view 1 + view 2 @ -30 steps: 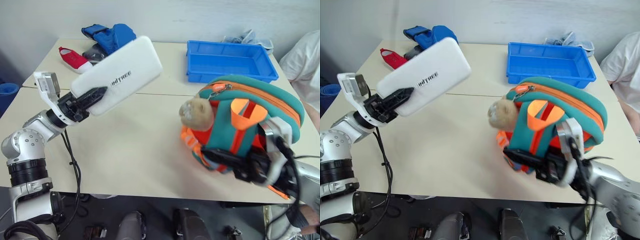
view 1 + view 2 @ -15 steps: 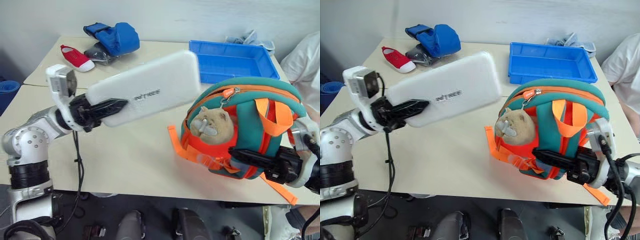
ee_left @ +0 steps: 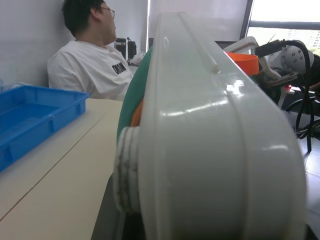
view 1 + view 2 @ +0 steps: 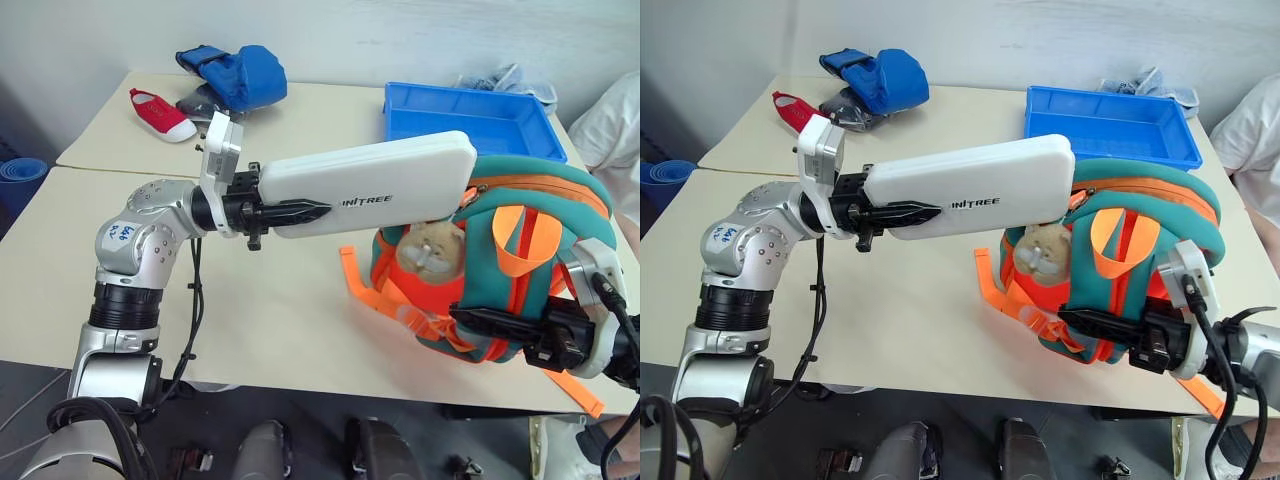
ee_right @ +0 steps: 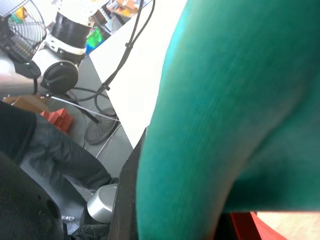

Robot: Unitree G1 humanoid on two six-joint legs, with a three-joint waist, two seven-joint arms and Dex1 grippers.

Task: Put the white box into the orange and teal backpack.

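The left gripper [image 4: 285,212] clamps the flat white plastic box [image 4: 368,185] level, aimed toward the small orange-and-teal backpack [image 4: 510,270]. The right gripper [image 4: 500,325], pinched on that backpack, props it upright, presumably to receive the box.

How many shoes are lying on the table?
1 for certain: a red shoe at the table's far left corner. A dark item beside it, under the blue bundle, could be another, but it is too covered to tell.

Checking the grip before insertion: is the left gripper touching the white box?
Touching: in the left eye view the left gripper clamps the white box at its near end.
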